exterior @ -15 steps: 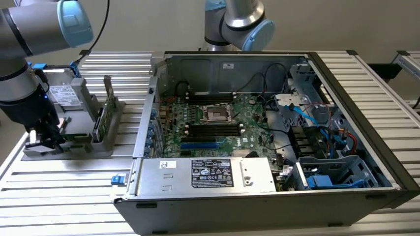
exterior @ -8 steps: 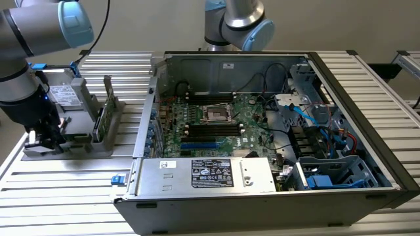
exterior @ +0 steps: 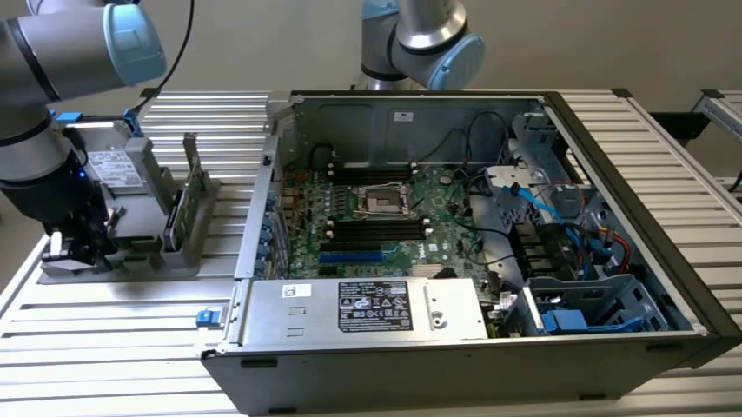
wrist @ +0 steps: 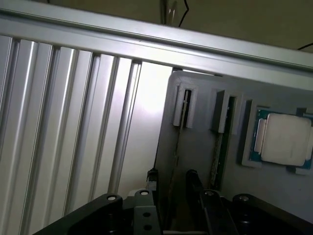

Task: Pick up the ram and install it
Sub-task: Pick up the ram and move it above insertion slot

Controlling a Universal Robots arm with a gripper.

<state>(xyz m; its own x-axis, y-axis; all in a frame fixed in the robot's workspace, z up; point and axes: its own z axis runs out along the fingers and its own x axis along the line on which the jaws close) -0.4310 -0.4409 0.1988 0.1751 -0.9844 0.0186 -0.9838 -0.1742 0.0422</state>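
Observation:
In the wrist view the ram shows edge-on as a thin dark stick, standing in a slot of the grey holder. My gripper is open and low over the holder. One fingertip is on one side of the ram's edge, the other on the far side, and I see no contact. In the exterior view the gripper hangs over the holder at the exterior view's left, beside the open computer case with its motherboard. The black motherboard slots look bare.
A second green board stands in the neighbouring slot of the holder, and a square silver processor chip lies in a recess past it. A taller upright green card stands between gripper and case. Another arm rises behind the case. The table is ribbed aluminium.

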